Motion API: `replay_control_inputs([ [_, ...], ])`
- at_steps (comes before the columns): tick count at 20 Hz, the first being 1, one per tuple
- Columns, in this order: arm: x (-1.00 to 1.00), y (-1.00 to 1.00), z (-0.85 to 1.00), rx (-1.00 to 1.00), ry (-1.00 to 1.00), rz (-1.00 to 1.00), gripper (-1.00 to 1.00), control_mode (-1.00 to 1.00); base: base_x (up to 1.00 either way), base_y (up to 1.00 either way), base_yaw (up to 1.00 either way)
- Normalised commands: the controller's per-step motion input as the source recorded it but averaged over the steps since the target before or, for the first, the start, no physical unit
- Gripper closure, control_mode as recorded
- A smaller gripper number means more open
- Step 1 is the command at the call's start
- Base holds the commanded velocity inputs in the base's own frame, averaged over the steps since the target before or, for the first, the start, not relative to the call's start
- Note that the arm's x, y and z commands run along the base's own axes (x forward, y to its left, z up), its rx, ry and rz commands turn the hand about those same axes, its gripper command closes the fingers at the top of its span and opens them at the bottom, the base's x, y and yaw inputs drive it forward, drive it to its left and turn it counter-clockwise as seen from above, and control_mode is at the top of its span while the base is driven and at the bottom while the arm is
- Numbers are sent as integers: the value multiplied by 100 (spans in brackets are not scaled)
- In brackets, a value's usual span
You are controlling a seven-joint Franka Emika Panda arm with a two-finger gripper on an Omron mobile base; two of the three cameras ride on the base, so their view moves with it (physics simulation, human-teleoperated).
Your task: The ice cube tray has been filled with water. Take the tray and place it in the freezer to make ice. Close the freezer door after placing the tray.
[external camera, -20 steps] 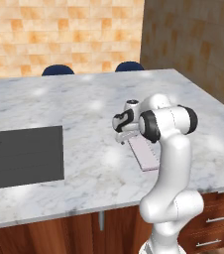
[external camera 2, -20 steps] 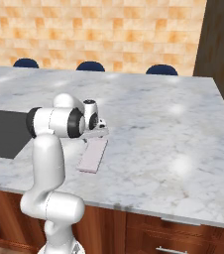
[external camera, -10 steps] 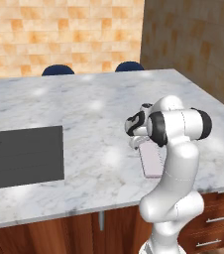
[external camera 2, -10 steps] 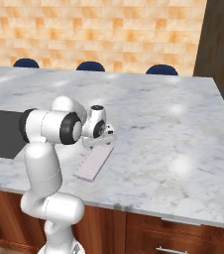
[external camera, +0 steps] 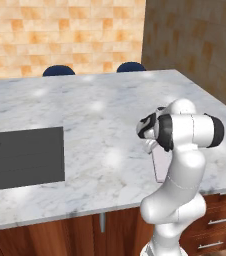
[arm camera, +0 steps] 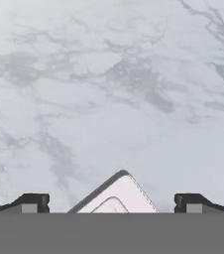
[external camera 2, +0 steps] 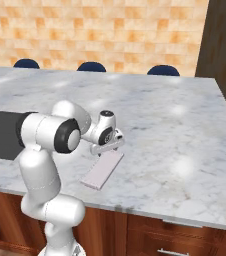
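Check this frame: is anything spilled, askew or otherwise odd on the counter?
Nothing spilled or damaged. The ice cube tray is held by the gripper above the marble counter near its front edge, angled to that edge rather than square with it. The gripper hangs over the tray's far end with jaws gripping it. The sink looks ordinary.

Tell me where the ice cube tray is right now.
The ice cube tray is held in the end effector above the marble counter near its front edge, right of the dark sink.
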Motion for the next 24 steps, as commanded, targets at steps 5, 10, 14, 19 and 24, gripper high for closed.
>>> replay_control_inputs([
  [5,-49,-51,-5,0,-1,17,-100,-100,0,0,0],
  [10,-60,-58,-6,1,0,18,-100,-100,0,0,0],
  [14,-59,-65,-9,0,0,18,-100,-100,0,0,0],
  [19,-49,-59,-8,0,0,17,-100,-100,0,0,0],
  [24,5,-27,-1,3,-2,10,-100,-100,0,0,0],
])
